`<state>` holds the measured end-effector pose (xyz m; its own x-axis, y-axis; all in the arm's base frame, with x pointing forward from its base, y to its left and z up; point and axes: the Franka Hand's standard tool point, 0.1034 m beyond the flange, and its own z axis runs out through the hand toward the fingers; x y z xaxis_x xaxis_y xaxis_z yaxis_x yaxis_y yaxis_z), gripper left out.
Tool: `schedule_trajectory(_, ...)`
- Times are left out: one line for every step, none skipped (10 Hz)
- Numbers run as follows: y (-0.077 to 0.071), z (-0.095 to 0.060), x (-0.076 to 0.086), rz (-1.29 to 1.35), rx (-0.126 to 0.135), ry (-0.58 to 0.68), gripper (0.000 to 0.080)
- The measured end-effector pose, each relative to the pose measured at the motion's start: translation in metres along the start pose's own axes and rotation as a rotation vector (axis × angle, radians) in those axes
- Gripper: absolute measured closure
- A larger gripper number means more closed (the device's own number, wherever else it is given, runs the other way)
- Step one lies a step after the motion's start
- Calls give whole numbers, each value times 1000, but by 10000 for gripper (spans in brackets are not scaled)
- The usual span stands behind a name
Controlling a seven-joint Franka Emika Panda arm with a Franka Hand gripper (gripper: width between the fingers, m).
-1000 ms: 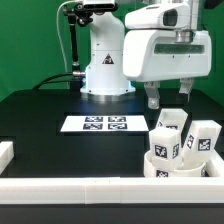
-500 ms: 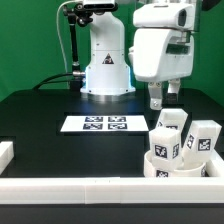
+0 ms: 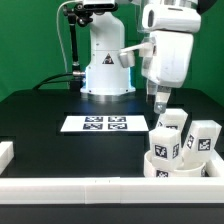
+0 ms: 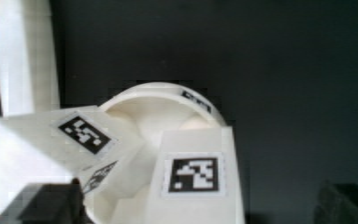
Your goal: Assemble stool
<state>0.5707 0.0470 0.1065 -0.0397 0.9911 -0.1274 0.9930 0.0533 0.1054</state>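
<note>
Table (image 3: 40,110) comes first: black, broad and mostly bare, which gives my arm room to swing. White rails (image 3: 70,188) run along its front and side edges; I judge they are there so loose parts have something to be pushed against. The marker board (image 3: 95,124) lies flat in the middle, well apart from the work, and I have no business with it.

The stool (image 3: 180,150) sits in the front corner on the exterior view's right, just beside the front rail. It rests upside down: the round seat (image 3: 185,170) lies on the table and the three legs (image 3: 205,138) stick up out of it, each leaning a little. That pose makes sense to me, since the flat disc gives a steady base and the legs can be reached from above. Whether every leg is turned fully home I cannot tell; the wrist view shows tagged blocks crowding over the seat's rim but not the joints.

My pincer (image 3: 157,102) hangs just above the leg farthest from the front rail, touching nothing. It is released, jaws spread wide and empty; in the wrist view the dark fingertips (image 4: 44,205) stand far apart with the legs showing between them. I read this as lining up over a leg, perhaps for a tightening twist. The risk I see is nudging a leaning leg on the way down.
</note>
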Motion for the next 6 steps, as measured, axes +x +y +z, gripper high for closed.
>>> schedule_trajectory(-1, 0, 4, -13, 6, -1, 150)
schedule_trajectory(0, -1, 9, -57, 4, -7, 150)
schedule_trajectory(3, -2, 13, -64, 0, -7, 150)
schedule_trajectory(1, 2, 16, -43, 25, -13, 150)
schedule_trajectory(2, 5, 19, -39, 30, -14, 150)
schedule_trajectory(1, 8, 20, -41, 34, -14, 150)
